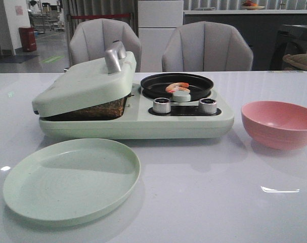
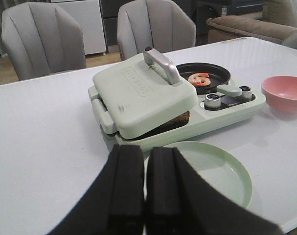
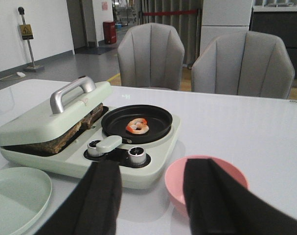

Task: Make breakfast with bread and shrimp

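The left gripper (image 2: 145, 183) is closed on nothing; the right gripper (image 3: 152, 196) gapes wide, empty. The bread (image 1: 92, 110) sits under the press lid (image 1: 85, 83), the shrimp (image 1: 177, 87) in the black pan (image 1: 154, 82).

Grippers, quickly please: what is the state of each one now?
Left gripper: closed, holding nothing.
Right gripper: open, holding nothing.

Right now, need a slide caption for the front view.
Bread pressed under the breakfast maker lid, shrimp in its black pan, empty green plate and pink bowl waiting.
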Controlling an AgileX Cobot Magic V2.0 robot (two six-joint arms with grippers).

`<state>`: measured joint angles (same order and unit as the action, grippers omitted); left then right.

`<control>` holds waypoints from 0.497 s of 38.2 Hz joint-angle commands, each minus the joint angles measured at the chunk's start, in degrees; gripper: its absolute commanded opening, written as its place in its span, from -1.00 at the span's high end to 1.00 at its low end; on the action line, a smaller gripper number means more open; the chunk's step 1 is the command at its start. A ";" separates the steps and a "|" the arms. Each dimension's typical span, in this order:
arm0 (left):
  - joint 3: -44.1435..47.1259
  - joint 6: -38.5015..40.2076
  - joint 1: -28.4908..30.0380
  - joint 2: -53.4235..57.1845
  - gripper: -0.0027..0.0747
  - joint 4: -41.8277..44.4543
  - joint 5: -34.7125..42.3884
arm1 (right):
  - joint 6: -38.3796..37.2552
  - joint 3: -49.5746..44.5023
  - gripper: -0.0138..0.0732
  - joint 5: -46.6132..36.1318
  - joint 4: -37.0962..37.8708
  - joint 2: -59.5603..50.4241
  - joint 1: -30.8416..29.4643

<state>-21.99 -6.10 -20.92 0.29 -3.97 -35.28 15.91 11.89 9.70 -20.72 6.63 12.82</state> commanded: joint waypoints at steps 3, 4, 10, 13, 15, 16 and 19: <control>-1.41 0.76 -0.51 -0.25 0.64 -0.54 4.51 | 0.67 -0.37 -0.23 -6.99 -0.64 -1.67 0.12; -1.41 0.76 -0.51 -0.25 0.64 -0.54 4.51 | 0.67 -0.37 -0.19 -6.88 -0.64 -1.54 0.12; -1.41 0.76 -0.51 -0.25 0.64 -0.54 4.51 | 0.67 -0.37 0.37 -6.20 -0.58 -1.42 0.12; -1.41 0.76 -0.51 -0.25 0.64 -0.54 4.51 | 0.67 -0.37 0.32 -5.66 -0.58 -1.42 0.12; -1.41 0.76 -0.51 -0.25 0.64 -0.54 4.51 | 0.67 -0.37 0.33 -5.61 -0.58 -1.42 0.12; -1.41 0.76 -0.51 -0.25 0.64 -0.54 4.51 | 0.67 -0.37 0.33 -5.61 -0.58 -1.42 0.12; -1.41 0.76 -0.51 -0.25 0.64 -0.54 4.51 | 0.67 -0.37 0.33 -5.61 -0.58 -1.42 0.12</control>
<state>-21.99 -6.10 -20.92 0.29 -3.97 -35.28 16.01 9.98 8.22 -20.83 4.47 12.82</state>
